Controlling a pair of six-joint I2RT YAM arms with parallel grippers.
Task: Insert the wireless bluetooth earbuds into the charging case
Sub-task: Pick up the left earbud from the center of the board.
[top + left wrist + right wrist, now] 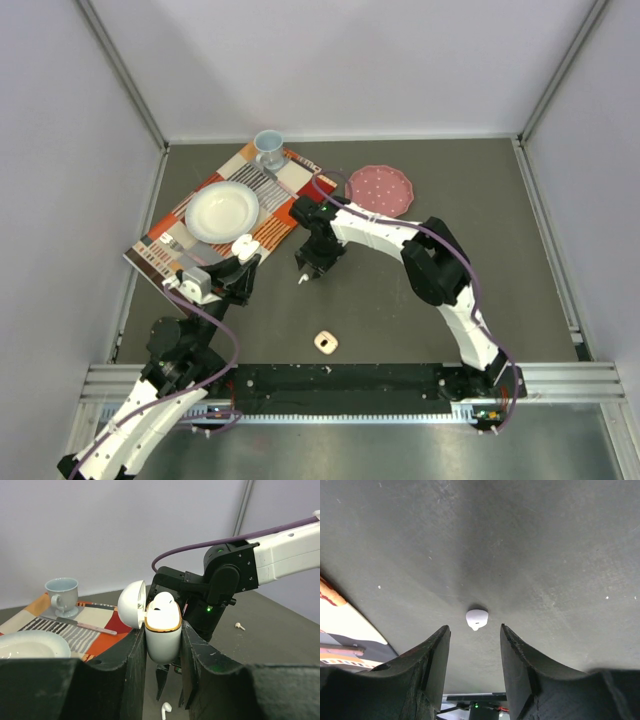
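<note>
1. The left gripper (162, 630) is clamped on the lower body of the white charging case (162, 647). It holds the case upright over the near left part of the counter (480, 300), at the near edge of the striped placemat (160, 250).
2. The case's lid (131, 611) is swung open to the left. A white rounded shape (163, 602) sits in the case mouth. It looks like a seated bud, but I cannot tell for sure.
3. The right gripper (474, 629) points down at the middle of the counter with its jaws partly apart and nothing in them.
4. An earbud (476, 618) lies on the counter between the right gripper's tips, with a gap on each side. From above it is a small white shape at the fingertips, and its stem can be made out, pointing to the near left.
5. A second earbud (240, 626) lies on the counter beyond the right arm, seen in the left wrist view. I cannot find it in the top view.
6. A small peach case (326, 342) lies near the middle of the near edge, well apart from both grippers. It is too small to tell what it holds.
7. On the placemat are a white bowl (222, 211), a cup (62, 592) and a thin utensil (80, 625). The bowl is cut off in the wrist view.
8. A pink plate (380, 190) lies to the far right of the placemat.
</note>
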